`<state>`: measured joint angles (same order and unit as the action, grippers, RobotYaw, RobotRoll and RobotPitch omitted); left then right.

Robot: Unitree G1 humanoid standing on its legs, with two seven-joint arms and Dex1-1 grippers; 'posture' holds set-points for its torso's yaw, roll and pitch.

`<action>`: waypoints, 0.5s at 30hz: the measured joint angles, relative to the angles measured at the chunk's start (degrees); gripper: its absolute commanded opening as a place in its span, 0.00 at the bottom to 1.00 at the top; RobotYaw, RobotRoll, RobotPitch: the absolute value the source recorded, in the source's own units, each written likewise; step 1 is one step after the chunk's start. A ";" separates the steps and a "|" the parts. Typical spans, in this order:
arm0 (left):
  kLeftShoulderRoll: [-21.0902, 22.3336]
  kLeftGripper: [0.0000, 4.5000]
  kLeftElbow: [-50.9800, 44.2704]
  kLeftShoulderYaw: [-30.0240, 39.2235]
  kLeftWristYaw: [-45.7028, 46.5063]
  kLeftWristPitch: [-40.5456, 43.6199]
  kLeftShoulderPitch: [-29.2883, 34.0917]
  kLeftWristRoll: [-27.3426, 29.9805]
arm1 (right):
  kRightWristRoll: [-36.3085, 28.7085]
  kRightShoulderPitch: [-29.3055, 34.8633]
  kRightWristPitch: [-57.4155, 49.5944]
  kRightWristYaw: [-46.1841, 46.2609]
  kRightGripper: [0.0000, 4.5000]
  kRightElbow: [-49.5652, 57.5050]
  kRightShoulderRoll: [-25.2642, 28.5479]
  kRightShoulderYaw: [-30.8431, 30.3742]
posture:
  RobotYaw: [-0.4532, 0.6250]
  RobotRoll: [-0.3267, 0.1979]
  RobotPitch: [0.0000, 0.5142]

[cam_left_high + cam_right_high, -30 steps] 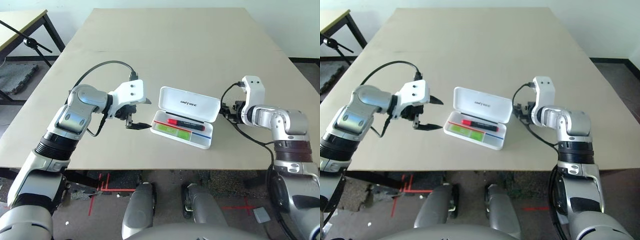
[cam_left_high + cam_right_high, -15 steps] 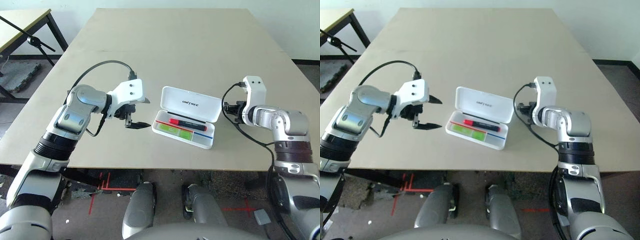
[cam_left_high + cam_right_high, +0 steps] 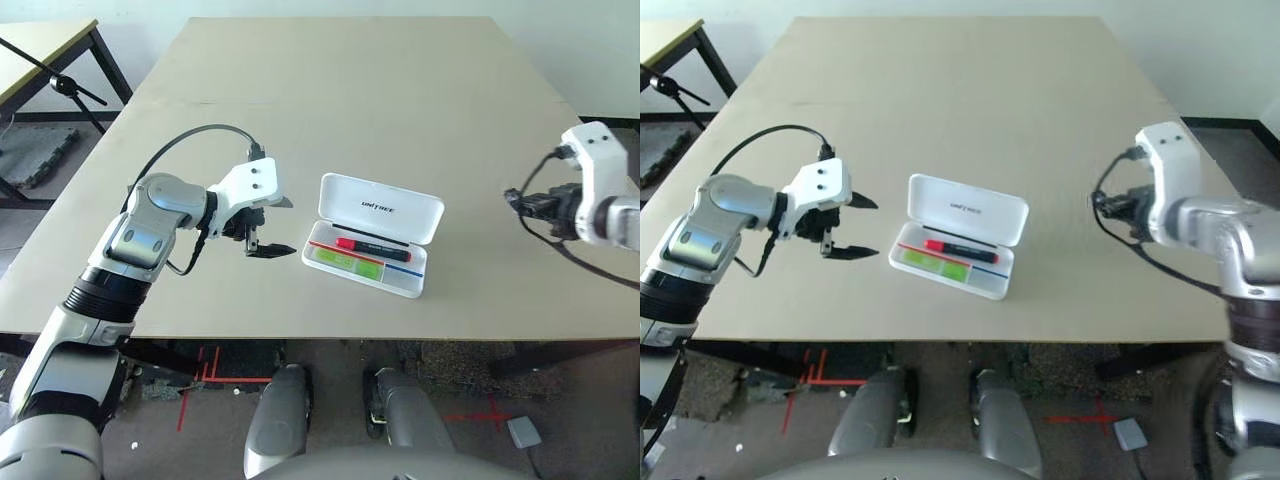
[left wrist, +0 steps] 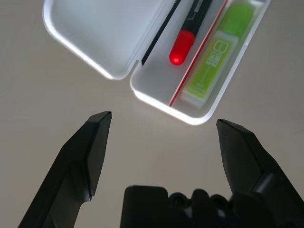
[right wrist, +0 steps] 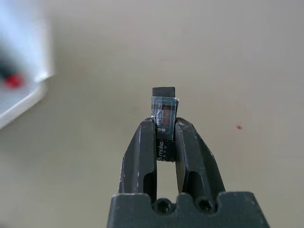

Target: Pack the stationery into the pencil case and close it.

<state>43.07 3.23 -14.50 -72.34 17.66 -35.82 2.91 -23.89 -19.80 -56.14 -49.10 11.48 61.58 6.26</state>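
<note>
The white pencil case (image 3: 412,285) lies open mid-table, its lettered lid (image 3: 380,208) tilted up at the back. Inside lie the lime-green highlighter (image 3: 345,261) and the red-and-black marker (image 3: 372,246); the left wrist view shows the highlighter (image 4: 213,61) and the marker (image 4: 183,45) too. My left gripper (image 3: 278,227) hangs open just off the case's left end, nothing between its fingers. My right gripper (image 3: 512,198) is out to the right, well away from the case. In the right wrist view it (image 5: 165,126) is shut on the tiny dark clip-like piece (image 5: 164,97).
The tan table (image 3: 360,90) stretches bare behind the case. A second table (image 3: 40,45) and a black stand (image 3: 60,85) sit off the far left corner. The front edge of the table runs just below the case.
My right arm has swung away from the case's right end toward the table's right side, still gripping the small piece. The left gripper shifted slightly left and stays open.
</note>
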 measured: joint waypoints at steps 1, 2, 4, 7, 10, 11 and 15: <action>0.01 1.00 0.05 0.00 0.00 -0.20 0.00 0.00 | -0.03 0.61 1.56 -2.37 0.06 0.76 1.45 -1.05 | 0.59 0.62 0.21; 0.01 1.00 0.12 0.00 0.00 -0.53 0.01 0.00 | -0.08 1.26 2.98 -5.14 0.06 1.78 2.90 -2.15 | 0.59 0.62 0.21; 0.01 1.00 0.39 0.00 0.00 -1.01 0.00 0.00 | -0.12 1.54 4.90 -8.71 0.06 2.99 4.15 -3.78 | 0.59 0.62 0.20; 0.01 1.00 0.88 0.02 0.05 -1.14 0.05 0.00 | -0.11 1.19 6.65 -12.75 0.06 4.35 4.98 -6.57 | 0.60 0.62 0.19; 0.10 1.00 1.01 0.10 0.15 -1.18 0.23 0.04 | -0.04 -0.52 7.29 -14.67 0.06 4.81 3.94 -9.49 | 0.60 0.62 0.19; 0.13 1.00 1.11 0.16 0.18 -1.19 0.27 0.05 | 0.06 -1.79 7.39 -14.88 0.06 4.84 2.84 -10.52 | 0.61 0.62 0.19; 0.37 1.00 1.16 0.41 0.20 -1.47 0.54 0.16 | 0.46 -4.71 8.29 -15.73 0.06 5.08 -0.56 -14.16 | 0.61 0.62 0.18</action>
<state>43.44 4.39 -14.09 -72.14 16.19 -35.28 3.07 -23.43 -24.50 -47.84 -64.83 16.56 61.02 -7.90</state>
